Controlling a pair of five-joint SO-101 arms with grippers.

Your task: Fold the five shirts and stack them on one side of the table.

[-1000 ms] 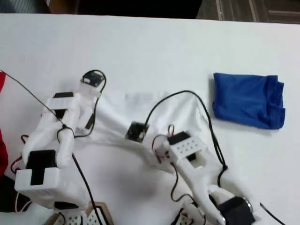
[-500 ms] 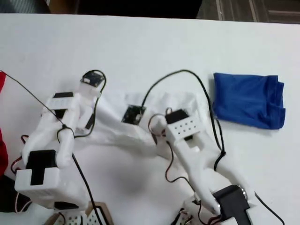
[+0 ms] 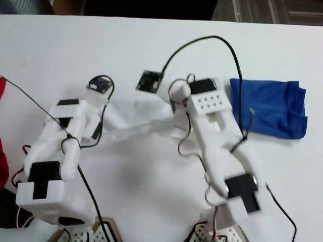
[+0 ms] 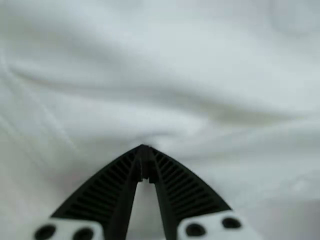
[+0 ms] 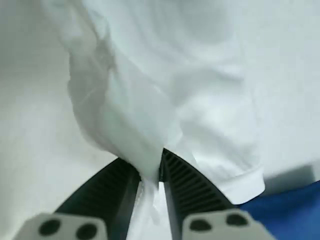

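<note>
- Table [image 3: 151,45]: white top, with two arms reaching over it from the near edge.
- White shirt [image 3: 128,130]: mid-table between the arms, rumpled and hard to tell from the tabletop. A raised ridge of cloth runs from one arm across to the other.
- Left gripper [image 4: 144,151]: jaws closed, tips meeting. The white shirt's creases draw in to the tips, so it has a small pinch of that cloth. It sits low, on the left part of the shirt.
- Right gripper [image 5: 148,165]: jaws nearly closed, parted only by a thick fold of white shirt clamped between them. The cloth hangs from the pinch in a bunched, twisted drape, so this end is lifted off the table.
- Right arm: stretched toward the far side, with its wrist just beside the blue shirt's left edge.
- Blue shirt [image 3: 267,108]: folded into a rough rectangle and lying flat on the right side of the table. In the right wrist view a blue corner shows next to the white shirt's hem.
- Red cloth [image 3: 2,169]: a sliver at the left edge of the table, well apart from both shirts.
- Black cable [image 3: 222,43]: loops above the right arm's wrist.
</note>
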